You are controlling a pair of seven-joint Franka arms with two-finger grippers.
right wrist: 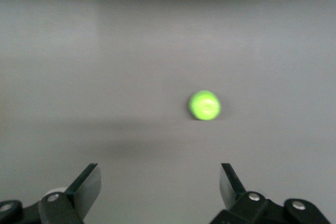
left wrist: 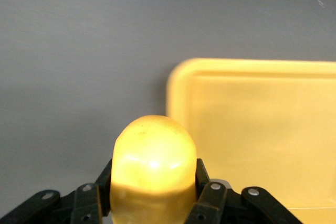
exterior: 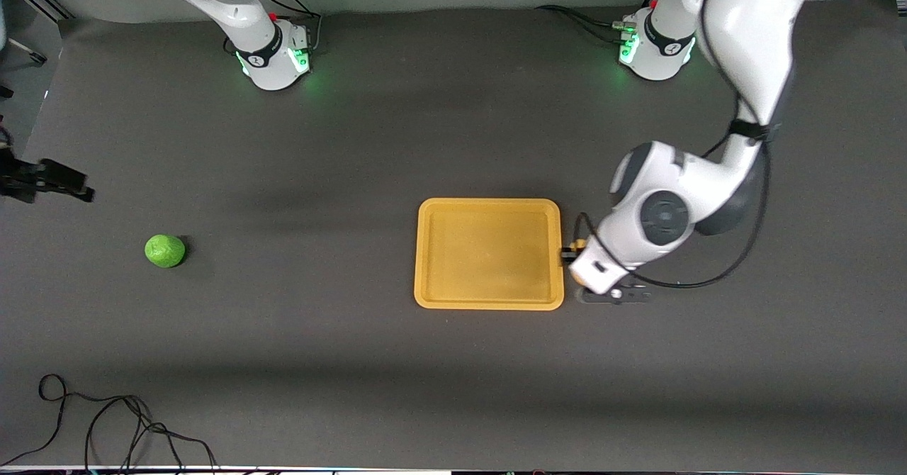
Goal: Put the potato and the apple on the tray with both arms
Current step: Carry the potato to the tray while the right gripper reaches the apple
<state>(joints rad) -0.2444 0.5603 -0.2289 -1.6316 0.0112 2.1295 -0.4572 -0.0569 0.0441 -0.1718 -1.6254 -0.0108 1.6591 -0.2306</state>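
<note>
the tray (exterior: 489, 253) lies bare on the bench (exterior: 319, 361). just beside its edge toward the left arm's end, the left gripper (exterior: 575, 254) has its fingers (left wrist: 210, 198) pinching the potato (left wrist: 153, 174). the apple (exterior: 165, 251) sits well apart toward the right arm's end, and the right gripper (right wrist: 160, 187) hangs near it, fingers spread.

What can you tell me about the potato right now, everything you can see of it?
The potato is a small, smooth, glossy yellow-orange oval that looks like plastic, with a bright highlight on its rounded end. It sits clamped between the black fingers of the left gripper, which press on both its sides. It is beside the tray, just outside the rim at the left arm's end. Nothing else touches it.
</note>
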